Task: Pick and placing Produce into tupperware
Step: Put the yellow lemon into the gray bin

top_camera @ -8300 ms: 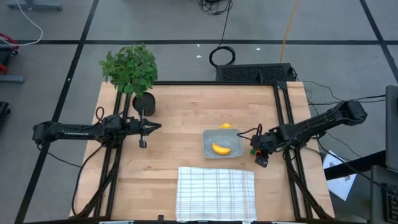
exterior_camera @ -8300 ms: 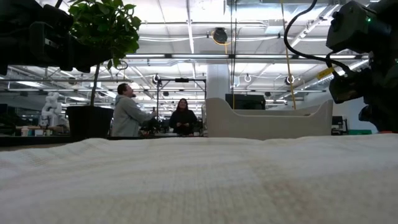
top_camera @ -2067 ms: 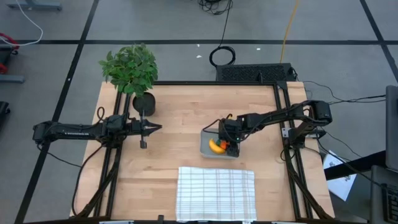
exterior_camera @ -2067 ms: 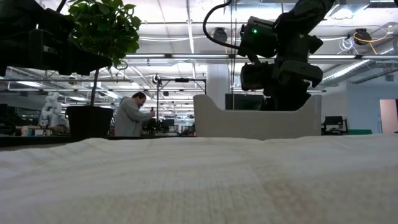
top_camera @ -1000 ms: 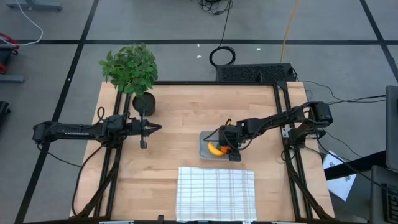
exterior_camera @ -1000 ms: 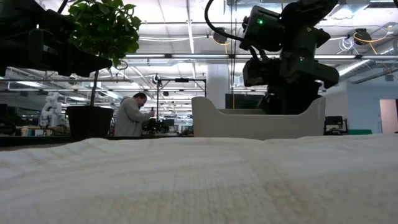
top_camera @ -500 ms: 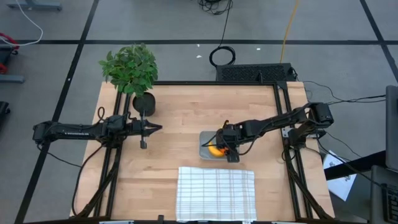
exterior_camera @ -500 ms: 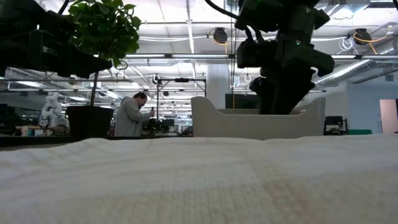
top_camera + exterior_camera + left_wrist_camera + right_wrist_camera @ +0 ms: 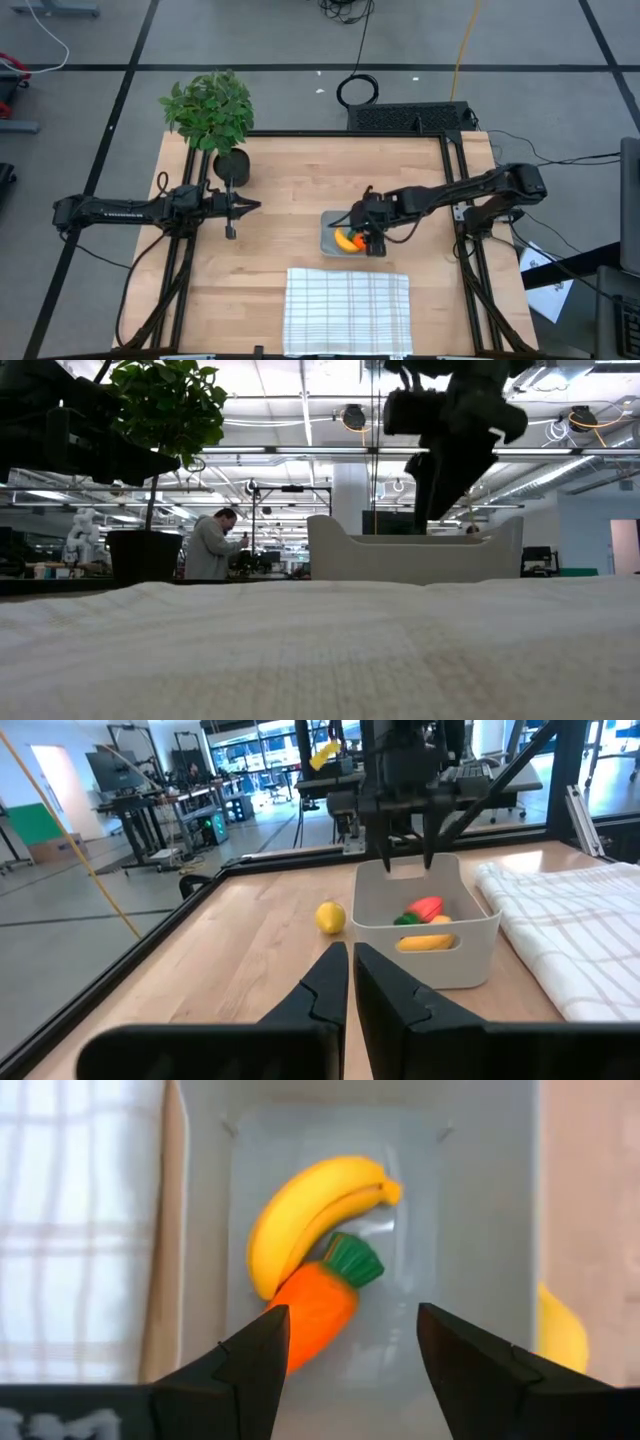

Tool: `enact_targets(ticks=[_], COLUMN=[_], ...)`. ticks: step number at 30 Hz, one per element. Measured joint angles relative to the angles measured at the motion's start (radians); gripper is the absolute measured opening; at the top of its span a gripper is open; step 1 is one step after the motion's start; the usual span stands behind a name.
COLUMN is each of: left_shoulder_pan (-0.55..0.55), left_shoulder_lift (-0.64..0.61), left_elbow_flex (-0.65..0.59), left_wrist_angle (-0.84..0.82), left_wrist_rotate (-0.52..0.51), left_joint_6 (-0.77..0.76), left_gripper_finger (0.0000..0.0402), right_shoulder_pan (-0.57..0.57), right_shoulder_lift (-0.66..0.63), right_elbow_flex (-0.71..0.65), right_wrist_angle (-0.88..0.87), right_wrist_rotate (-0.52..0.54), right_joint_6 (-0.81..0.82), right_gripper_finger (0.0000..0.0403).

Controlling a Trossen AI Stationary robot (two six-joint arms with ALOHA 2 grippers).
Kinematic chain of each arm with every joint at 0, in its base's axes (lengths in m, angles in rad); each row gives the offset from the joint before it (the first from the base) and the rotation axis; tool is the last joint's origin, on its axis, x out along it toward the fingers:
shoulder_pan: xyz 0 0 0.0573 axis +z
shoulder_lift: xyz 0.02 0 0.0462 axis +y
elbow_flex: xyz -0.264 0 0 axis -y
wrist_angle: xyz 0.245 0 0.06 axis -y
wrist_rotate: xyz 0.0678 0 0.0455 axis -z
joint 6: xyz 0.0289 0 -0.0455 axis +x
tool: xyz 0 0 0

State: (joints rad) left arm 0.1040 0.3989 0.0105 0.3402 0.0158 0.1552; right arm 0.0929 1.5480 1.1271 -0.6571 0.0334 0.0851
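Note:
The tupperware sits right of the table's centre, just beyond the checked cloth. In it lie the yellow banana and the orange carrot, whose green top rests against the banana. The lemon rests on the wood outside the container's far wall. My right gripper hovers open above the container, fingers pointing down; the left wrist view shows my right gripper clear of the rim. My left gripper waits shut over the left half of the table.
A white checked cloth lies at the near edge, close to the container. A potted plant stands at the far left corner, near my left gripper. Bare wood stretches between the two arms.
My right gripper has risen straight up out of the tupperware, from down between its walls to above the rim. The carrot stays lying in the container beside the banana.

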Motion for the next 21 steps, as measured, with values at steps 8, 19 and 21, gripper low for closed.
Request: enact_targets(ticks=[8,19,21], left_shoulder_pan=[0.0,0.0,0.0], left_shoulder_lift=[0.0,0.0,0.0], left_elbow_flex=[0.0,0.0,0.0], left_wrist_angle=[0.001,-0.007,-0.01], left_wrist_rotate=[0.0,0.0,0.0], left_joint_6=[0.003,0.004,0.004], left_gripper_finger=[0.0026,0.0026,0.0026], right_shoulder_pan=[-0.002,-0.008,-0.009], right_shoulder_lift=[-0.132,-0.235,-0.252], right_elbow_flex=[0.0,-0.029,-0.032], right_wrist_angle=[-0.02,-0.07,-0.075], right_wrist_rotate=[0.0,0.0,0.0], right_joint_6=[-0.016,-0.013,-0.018], right_gripper_finger=[0.0101,0.0004,0.0001])
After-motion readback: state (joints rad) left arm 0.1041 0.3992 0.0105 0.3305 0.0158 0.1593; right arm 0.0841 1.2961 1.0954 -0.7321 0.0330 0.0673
